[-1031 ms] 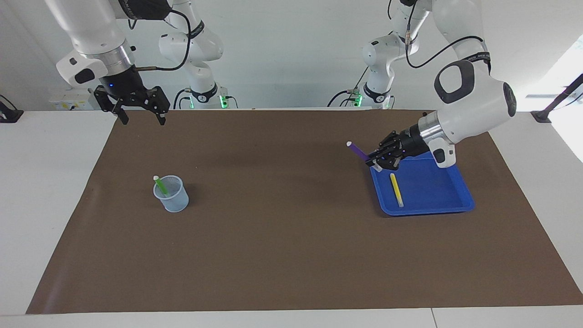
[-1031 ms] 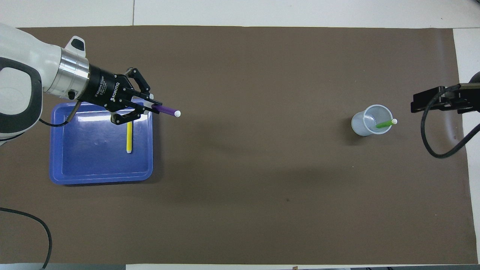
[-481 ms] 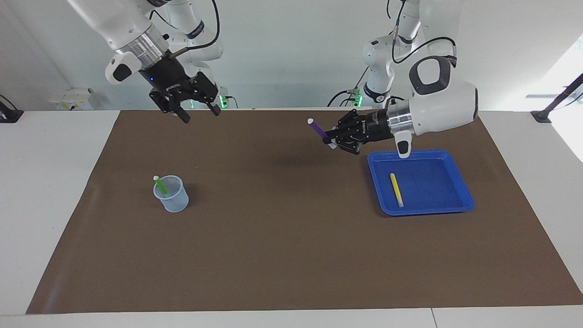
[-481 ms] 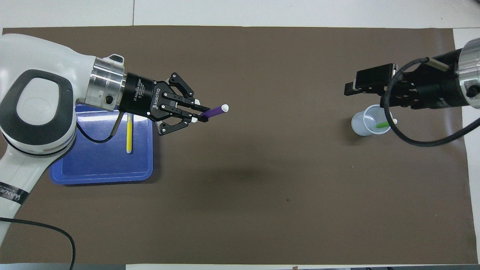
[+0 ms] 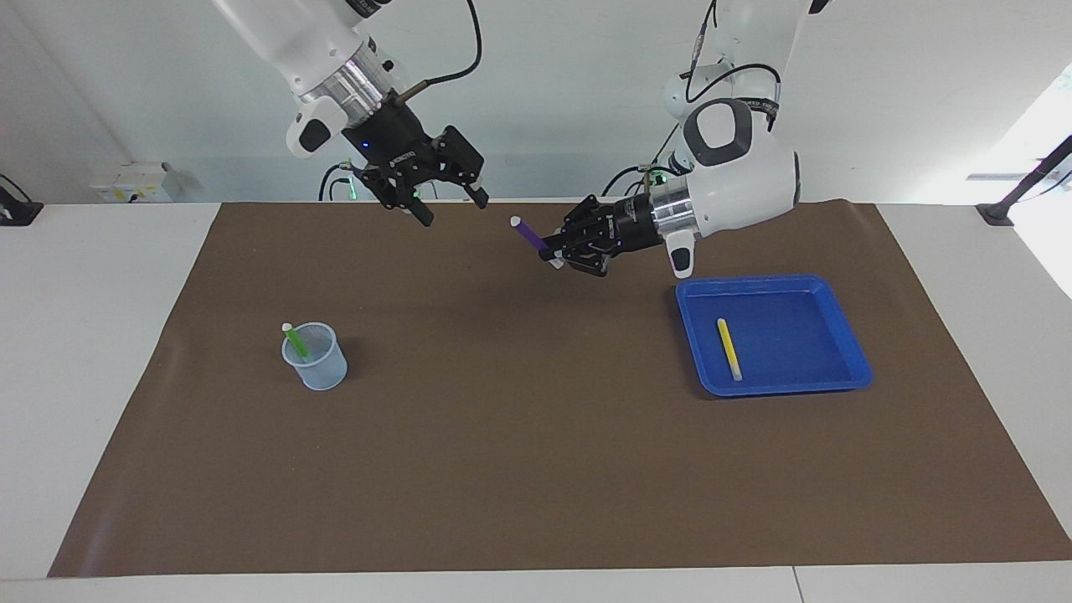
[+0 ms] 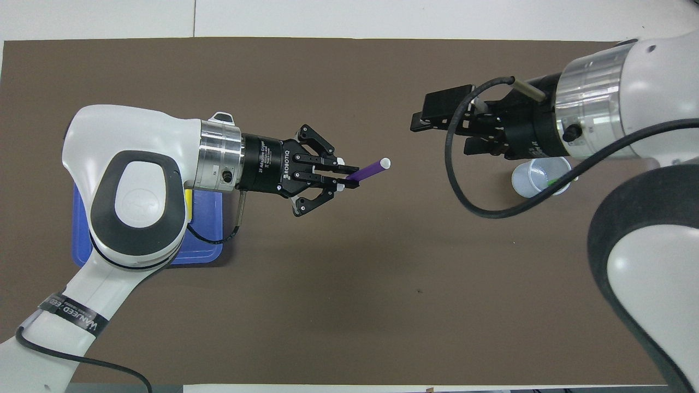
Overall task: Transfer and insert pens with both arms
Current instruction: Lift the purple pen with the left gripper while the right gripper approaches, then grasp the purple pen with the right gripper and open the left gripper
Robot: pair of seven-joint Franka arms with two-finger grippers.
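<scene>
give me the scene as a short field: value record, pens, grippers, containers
purple pen: held in the left gripper, raised over the mat, pale tip toward the right gripper
left gripper: shut on the purple pen
right gripper: open, in the air, apart from the purple pen
green pen: standing tilted in the cup
yellow pen: lying in the blue tray

Purple pen (image 5: 528, 234) – yellow pen (image 5: 729, 348) – blue tray (image 5: 837, 352) – brown mat (image 5: 519, 452).

Glossy blue plastic tray (image 5: 846, 368), translucent plastic cup (image 5: 322, 368), matt brown mat (image 5: 519, 435).
</scene>
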